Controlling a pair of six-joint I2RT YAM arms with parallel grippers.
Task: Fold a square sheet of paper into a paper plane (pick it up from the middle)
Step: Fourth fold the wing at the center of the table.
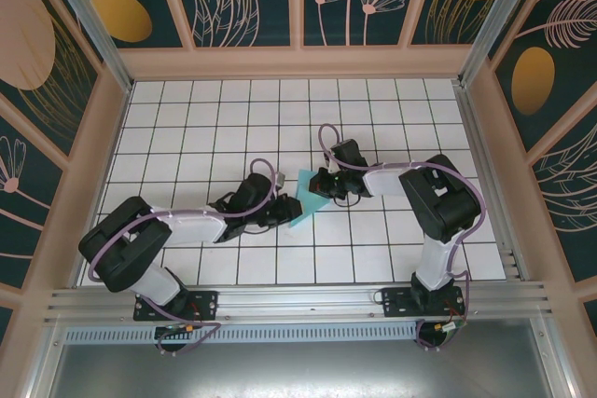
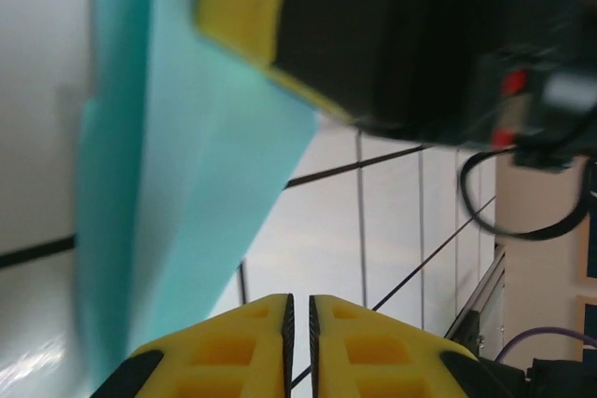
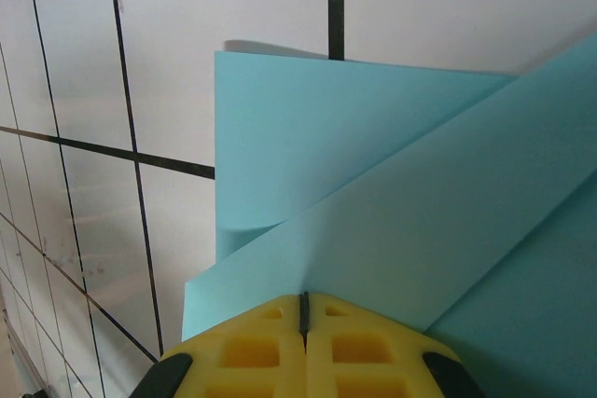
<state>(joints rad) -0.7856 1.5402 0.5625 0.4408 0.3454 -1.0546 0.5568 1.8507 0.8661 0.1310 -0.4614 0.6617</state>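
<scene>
Two sets of jaws are meeting at the paper plane (image 1: 306, 199): the right jaws are clamping its folded layers, and the left jaws are closing just beside its edge. It is resting around the middle of the surface (image 1: 187, 118). Creasing well is probably calling for steady pinching and slow sliding along the fold.

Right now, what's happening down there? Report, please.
Left gripper closing, beside the paper plane. Right gripper shut on it, folds visible. Tiled table beneath.
</scene>
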